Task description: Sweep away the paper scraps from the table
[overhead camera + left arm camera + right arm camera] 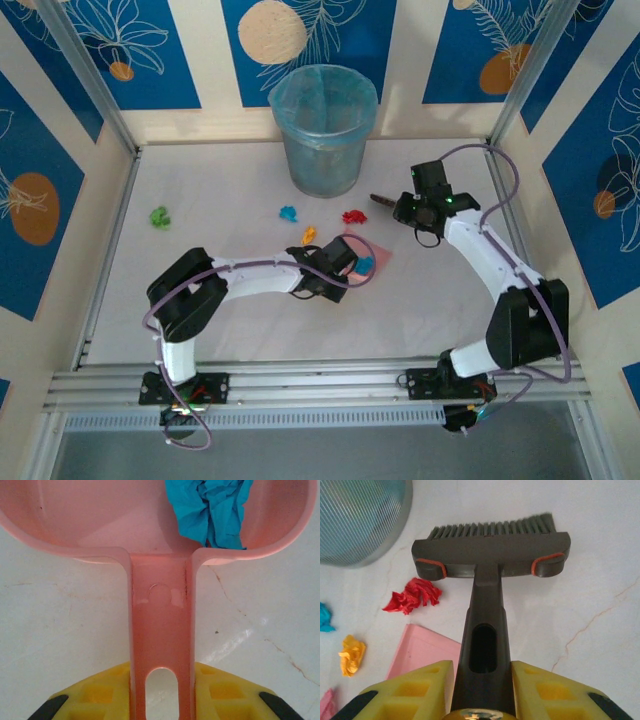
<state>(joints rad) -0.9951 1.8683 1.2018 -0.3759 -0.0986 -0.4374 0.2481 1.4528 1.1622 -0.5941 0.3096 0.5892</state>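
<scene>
1. Yellow fingers [100, 695] of the left gripper [162, 700] sit nearest my left wrist lens, clenched on the handle of the pink dustpan [75, 520]. I judge the pan is laid flat on the table [230, 330] so that its lip can receive sweepings.
2. One cyan scrap [212, 510] lies inside the pan, against its back wall.
3. Right gripper [482, 700] is clamped around the stem of the dark brush [490, 550], bristles pointing away from the wrist. I cannot tell whether they touch the table. I judge it is held beyond the pan's lip to drag scraps towards it.
4. Paper scraps outstanding on the table:
   - The red scrap [412, 596] is just beside the brush head, near the lip.
   - The orange scrap [351, 655] and a second cyan piece [289, 213] lie further left.
   - The green scrap [159, 216] is well apart at the left.
5. Lined bin [322, 130] stands at the far edge, presumably for emptying.
</scene>
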